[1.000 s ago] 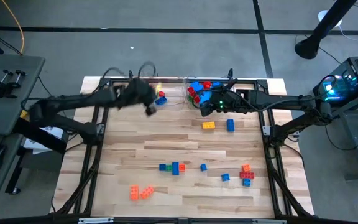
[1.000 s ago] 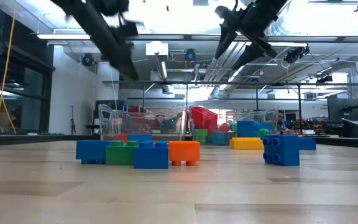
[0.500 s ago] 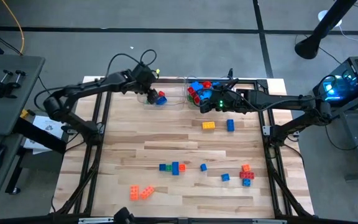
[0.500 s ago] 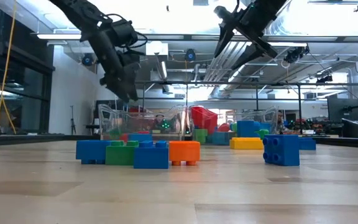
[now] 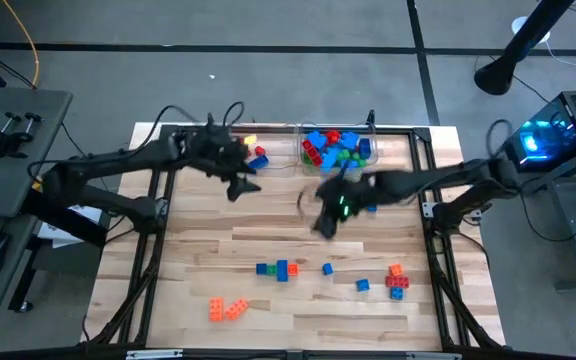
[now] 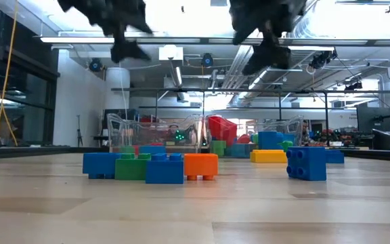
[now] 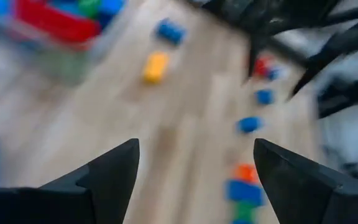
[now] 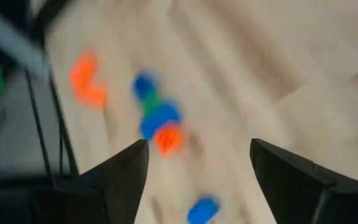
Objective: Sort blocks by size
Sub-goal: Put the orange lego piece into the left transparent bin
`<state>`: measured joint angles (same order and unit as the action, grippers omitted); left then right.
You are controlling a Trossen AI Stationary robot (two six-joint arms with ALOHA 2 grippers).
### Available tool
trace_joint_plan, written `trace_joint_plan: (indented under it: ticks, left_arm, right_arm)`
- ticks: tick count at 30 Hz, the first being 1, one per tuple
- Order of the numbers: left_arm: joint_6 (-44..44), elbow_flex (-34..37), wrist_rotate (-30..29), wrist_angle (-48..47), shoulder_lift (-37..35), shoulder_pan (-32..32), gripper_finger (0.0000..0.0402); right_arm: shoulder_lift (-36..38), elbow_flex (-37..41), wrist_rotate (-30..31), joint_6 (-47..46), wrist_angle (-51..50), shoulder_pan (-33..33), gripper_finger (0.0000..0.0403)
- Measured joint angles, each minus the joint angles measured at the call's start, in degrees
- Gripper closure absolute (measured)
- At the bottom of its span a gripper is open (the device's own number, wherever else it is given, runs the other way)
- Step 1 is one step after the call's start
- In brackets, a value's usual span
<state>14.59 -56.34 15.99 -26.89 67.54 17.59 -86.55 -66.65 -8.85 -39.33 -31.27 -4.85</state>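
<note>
Blocks lie loose on the wooden table: a blue-green-blue-orange row [image 5: 278,269] near the middle front, small blue ones [image 5: 327,268] beside it, an orange-and-red cluster [image 5: 397,278] and an orange pair [image 5: 226,308]. More blocks fill two clear bins at the far edge, a few in the left bin [image 5: 255,153] and many in the right bin [image 5: 336,148]. My left gripper [image 5: 236,187] hovers open just in front of the left bin, nothing between its fingers [image 7: 110,171]. My right gripper [image 5: 325,218] hovers open over the table's middle, above the joined row [image 8: 157,121], also with nothing in it.
A yellow block [image 6: 268,156] and a blue block [image 6: 306,163] lie in front of the right bin, under my right arm in the high view. Bare wood stretches along the table's left side [image 5: 193,250]. Metal frame rails [image 5: 158,230] run along both sides.
My left gripper went over the far left bin, then drew back toward the near edge and rose. My right gripper swung from beside the far right bin toward the table's middle and near side, sinking and tipping downward. No block on the table has moved.
</note>
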Motion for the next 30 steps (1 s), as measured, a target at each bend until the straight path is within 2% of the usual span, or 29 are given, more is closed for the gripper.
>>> trace_joint_plan:
  ticks: [3,7,11,13,21,26,30]
  left_arm:
    - [8.46,2.20,-3.82,5.85,-4.56,-6.47,0.0103]
    - [17.80,3.24,-14.12,8.54,-10.24,-13.89,0.0103]
    - [20.62,3.26,-23.18,8.85,-15.49,-19.16,0.0103]
    - [21.29,3.26,-25.47,8.85,-17.88,-20.54,0.0103]
    - [17.02,3.26,-25.13,8.69,-25.82,-21.21,0.0103]
    - [12.37,3.26,-25.05,7.39,-28.72,-21.21,0.0103]
    - [12.33,3.26,-24.96,5.97,-29.50,-21.21,0.0103]
  right_arm:
    - [-4.98,0.00,-0.02,8.31,1.00,-6.12,0.0126]
    - [-11.87,0.02,1.50,23.56,8.85,-11.78,0.0126]
    - [-17.12,0.00,2.41,25.99,18.03,-14.77,0.0126]
    - [-19.11,0.00,3.40,24.19,20.48,-15.23,0.0126]
    - [-22.78,0.00,17.28,18.52,21.24,-14.55,0.0126]
    - [-22.90,0.00,16.48,18.73,20.92,-14.71,0.0126]
    - [-23.00,-1.06,16.90,19.90,21.19,-15.74,0.0126]
